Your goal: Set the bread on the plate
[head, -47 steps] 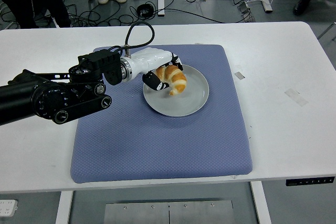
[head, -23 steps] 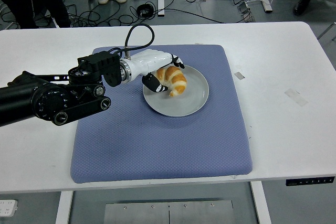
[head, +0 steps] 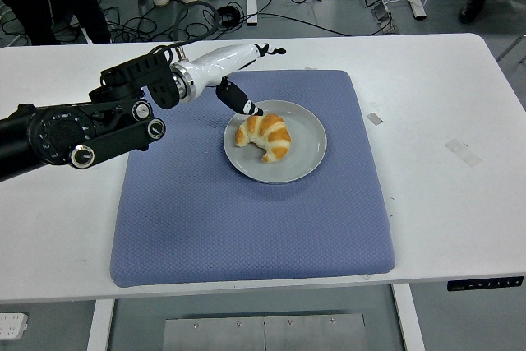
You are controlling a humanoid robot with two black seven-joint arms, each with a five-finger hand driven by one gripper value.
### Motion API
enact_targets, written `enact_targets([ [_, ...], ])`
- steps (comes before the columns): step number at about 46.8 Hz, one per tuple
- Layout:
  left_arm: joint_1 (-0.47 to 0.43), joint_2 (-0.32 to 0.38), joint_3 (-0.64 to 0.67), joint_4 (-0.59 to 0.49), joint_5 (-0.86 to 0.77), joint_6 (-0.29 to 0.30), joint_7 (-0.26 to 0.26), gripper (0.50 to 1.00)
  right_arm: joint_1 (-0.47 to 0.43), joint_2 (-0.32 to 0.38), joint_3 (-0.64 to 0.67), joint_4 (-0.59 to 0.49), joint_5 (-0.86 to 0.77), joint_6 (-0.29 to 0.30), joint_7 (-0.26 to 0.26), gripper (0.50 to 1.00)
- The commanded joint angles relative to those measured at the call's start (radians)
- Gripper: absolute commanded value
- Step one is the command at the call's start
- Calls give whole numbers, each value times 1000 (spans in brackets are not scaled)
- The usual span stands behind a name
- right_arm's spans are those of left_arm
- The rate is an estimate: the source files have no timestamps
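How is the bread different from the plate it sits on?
The bread is golden brown and curved like a crescent; the plate is grey and round. The bread is bumpy and puffy; the plate is smooth and flat. The bread is smaller, fitting inside the plate. Both rest on the blue mat.

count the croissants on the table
1. The croissant lies on the grey plate, which sits on the blue mat. Nothing in view could hide another.
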Motion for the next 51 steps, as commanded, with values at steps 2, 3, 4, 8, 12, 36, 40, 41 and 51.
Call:
enact_targets([
  [2,0,18,-24,0,-14,-1,0,960,0,0,0,0,0,1,0,1000],
  [3,0,23,-34,2,-18,-1,0,960,0,0,0,0,-1,1,0,1000],
  [4,0,29,-43,2,-27,-1,0,960,0,0,0,0,0,0,0,1000],
  [8,8,67,-78,6,-92,-1,0,960,0,0,0,0,-1,0,0,1000],
  [12,8,110,-100,15,-167,-4,-4,960,0,0,0,0,-1,1,0,1000],
  [36,55,249,-198,193,-521,-5,-60,961,0,0,0,0,-1,0,0,1000],
  [40,64,253,-215,212,-551,-7,-64,961,0,0,0,0,0,1,0,1000],
  [41,66,253,-215,215,-554,-7,-64,961,0,0,0,0,0,1,0,1000],
  [51,83,273,-215,218,-557,-8,-64,961,5,0,3,18,-3,3,0,1000],
])
